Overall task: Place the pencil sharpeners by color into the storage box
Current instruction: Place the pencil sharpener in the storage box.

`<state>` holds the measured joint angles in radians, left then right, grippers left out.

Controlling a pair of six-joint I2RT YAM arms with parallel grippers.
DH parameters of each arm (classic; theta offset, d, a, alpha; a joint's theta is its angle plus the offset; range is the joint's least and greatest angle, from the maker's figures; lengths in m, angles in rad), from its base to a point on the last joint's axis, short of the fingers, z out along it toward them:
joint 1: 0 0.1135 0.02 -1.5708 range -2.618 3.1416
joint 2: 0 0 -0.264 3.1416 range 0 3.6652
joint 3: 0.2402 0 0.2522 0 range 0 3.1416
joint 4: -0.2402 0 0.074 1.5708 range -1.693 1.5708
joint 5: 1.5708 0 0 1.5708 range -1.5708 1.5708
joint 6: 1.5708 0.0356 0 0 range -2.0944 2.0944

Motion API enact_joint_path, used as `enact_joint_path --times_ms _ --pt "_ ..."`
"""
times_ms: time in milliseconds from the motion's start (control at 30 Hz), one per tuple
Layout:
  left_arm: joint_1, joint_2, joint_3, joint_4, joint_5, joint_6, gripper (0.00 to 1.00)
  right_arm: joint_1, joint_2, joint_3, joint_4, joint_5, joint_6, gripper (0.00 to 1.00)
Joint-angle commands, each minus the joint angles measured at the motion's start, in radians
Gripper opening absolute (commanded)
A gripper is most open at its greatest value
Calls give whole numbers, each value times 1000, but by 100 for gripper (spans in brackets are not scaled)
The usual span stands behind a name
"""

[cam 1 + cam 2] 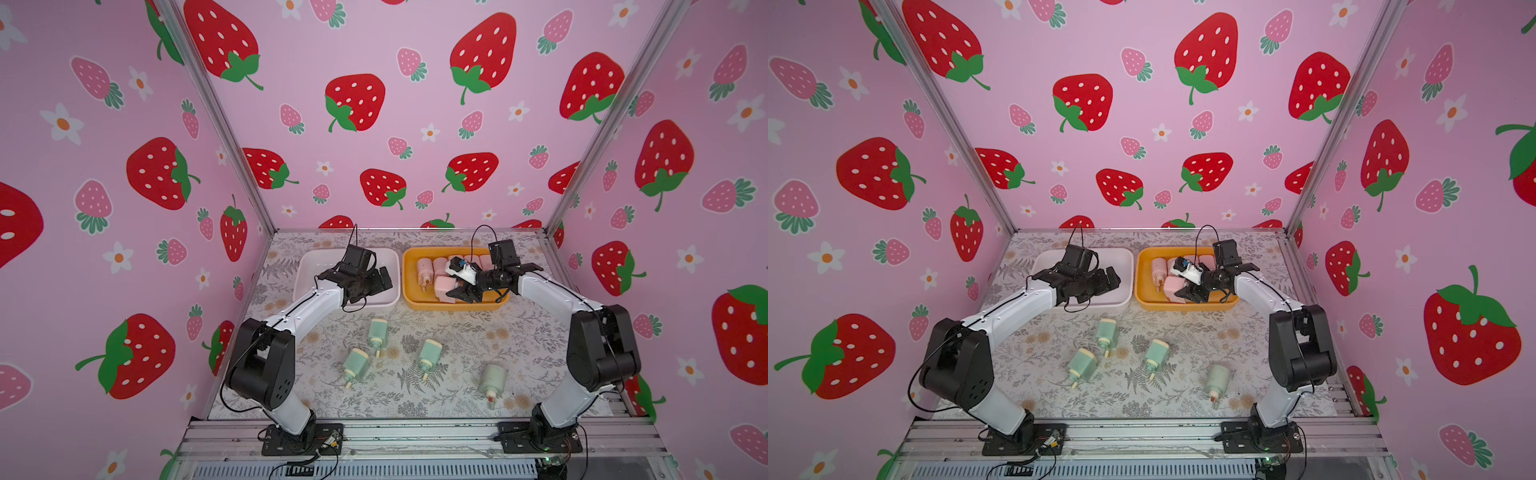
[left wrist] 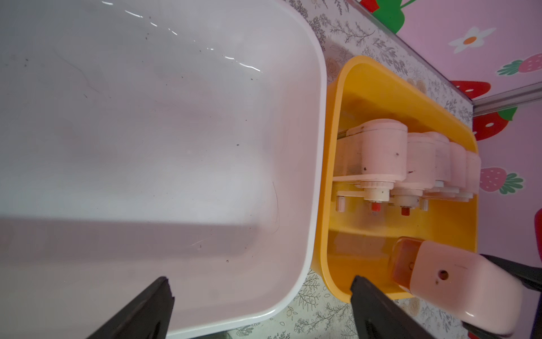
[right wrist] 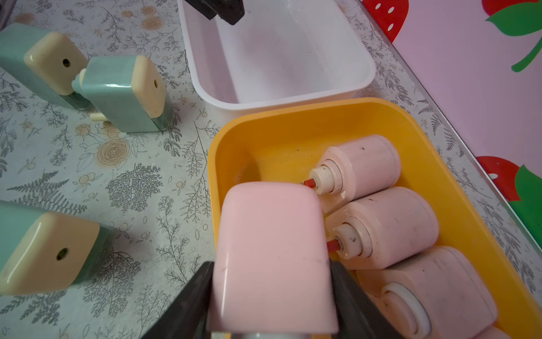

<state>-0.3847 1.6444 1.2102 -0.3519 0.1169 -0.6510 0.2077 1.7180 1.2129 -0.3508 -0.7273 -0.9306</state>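
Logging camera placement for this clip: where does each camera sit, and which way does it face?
Top views: high at the front, facing down and back; both top views show left arm, right arm, white box, yellow box, green sharpeners.
Left wrist: over the white box, looking down; open left gripper shows.
Right wrist: over the yellow box; right gripper shut on pink sharpener.
Shared: both wrist views show that pink sharpener and both boxes.

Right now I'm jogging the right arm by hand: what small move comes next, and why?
Probably ease the right gripper down a little before opening. It is shut on a pink sharpener over the free end of the yellow box, beside the pink ones already inside.
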Motion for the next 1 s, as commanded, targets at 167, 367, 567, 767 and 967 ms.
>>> enact_joint_path --times_ms 167,367,567,767,967 --pt "-10 123 140 19 83 60 100 -16 91 124 -121 -38 -166 0" --pt "-19 207 220 23 112 85 100 -27 124 145 -142 -35 -200 0" --pt "-21 273 266 31 136 69 100 -27 148 146 -131 -29 -207 0" --pt "-27 335 303 40 192 60 99 -31 175 175 -141 -60 -189 0" --pt "-49 372 339 57 230 50 100 -33 197 207 -183 -92 -207 0"
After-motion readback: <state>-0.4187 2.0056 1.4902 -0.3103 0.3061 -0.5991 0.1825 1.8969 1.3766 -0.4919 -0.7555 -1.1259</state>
